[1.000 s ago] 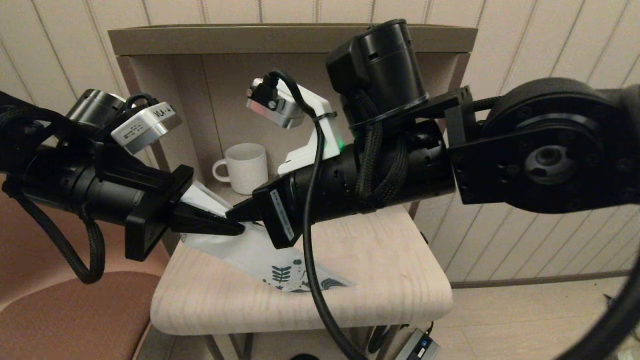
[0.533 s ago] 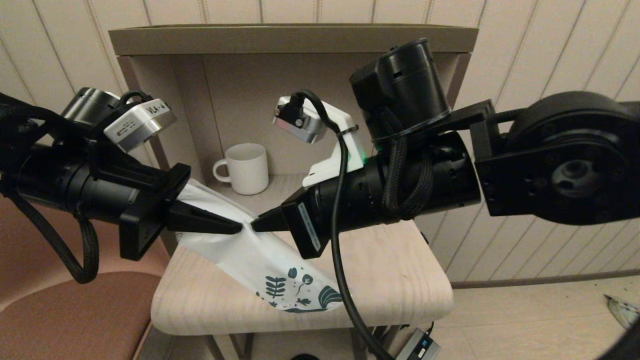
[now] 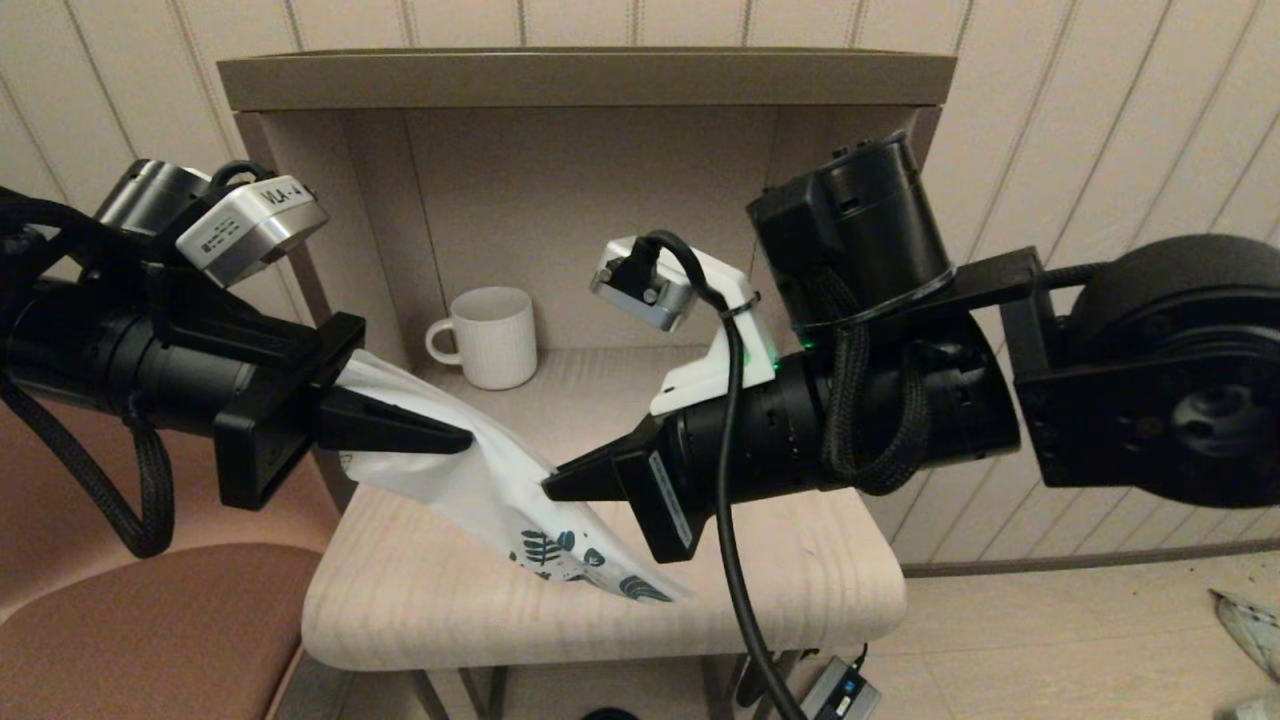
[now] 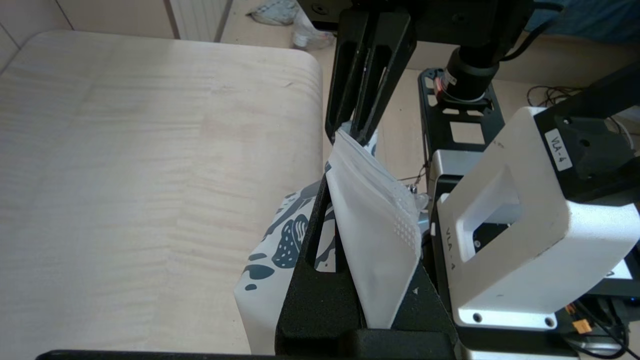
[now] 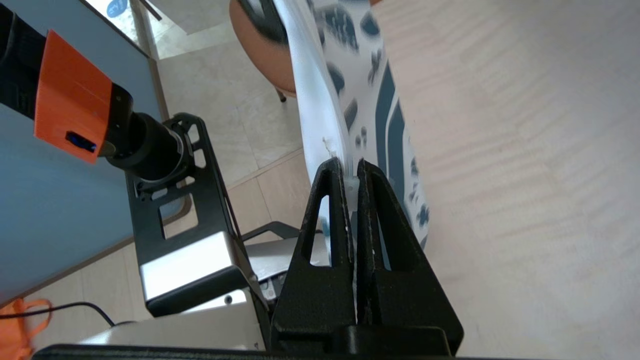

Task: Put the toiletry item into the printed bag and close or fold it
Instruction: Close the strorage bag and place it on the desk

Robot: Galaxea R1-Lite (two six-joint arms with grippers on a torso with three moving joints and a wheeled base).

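The printed bag (image 3: 500,480) is white with teal leaf prints at its low end, which hangs over the table (image 3: 800,560). It hangs slanted between both grippers. My left gripper (image 3: 445,437) is shut on the plain upper end, and the white film (image 4: 375,240) runs out between its fingers. My right gripper (image 3: 552,490) is shut on the bag's edge halfway down; its fingers (image 5: 367,200) pinch the film (image 5: 325,110) beside the prints. In the left wrist view the right gripper (image 4: 356,134) nips the bag from the far side. The toiletry item is not in view.
A white ribbed mug (image 3: 490,335) stands at the back of the alcove under the shelf (image 3: 580,75). A brown chair seat (image 3: 150,640) is at the left. The table's front edge is just below the bag's printed end.
The right gripper has drawn back to the right and lower along the bag. The left gripper has risen slightly leftward. The bag still hangs slanted.
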